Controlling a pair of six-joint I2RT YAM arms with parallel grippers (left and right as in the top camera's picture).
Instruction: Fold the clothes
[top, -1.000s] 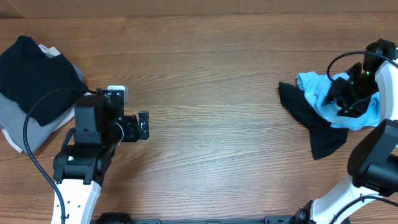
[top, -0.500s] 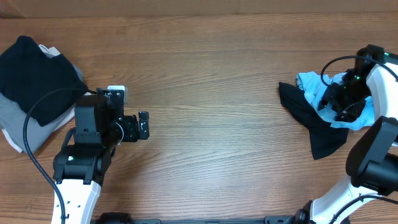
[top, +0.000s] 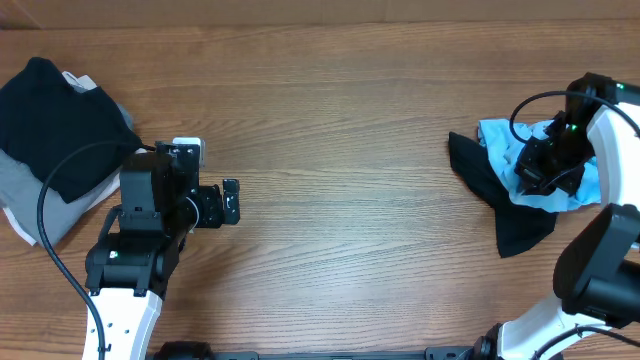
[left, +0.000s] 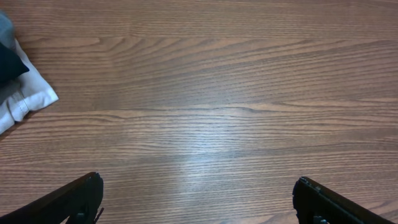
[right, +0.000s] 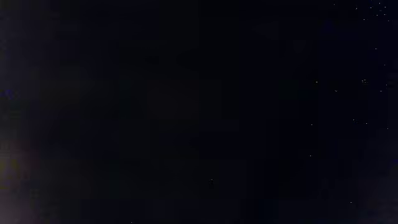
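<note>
The clothes lie in two heaps. At the right edge a crumpled light blue T-shirt (top: 498, 134) lies over a black garment (top: 505, 200). My right gripper (top: 537, 168) is pushed down into this heap and shut on fabric; which garment it pinches is hidden. The right wrist view is wholly dark. At the far left, a black garment (top: 50, 120) rests on a grey one (top: 25, 190) and a white one (top: 28, 228). My left gripper (top: 231, 201) hovers over bare wood to the right of that heap, open wide with nothing between its fingers (left: 81, 196).
A corner of the white fabric (left: 28, 98) shows at the left of the left wrist view. Brown wooden tabletop (top: 340, 180) stretches between the two heaps. The left arm's cable (top: 45, 215) loops over the left heap.
My right gripper has shifted slightly left and shut. The left arm has not moved.
</note>
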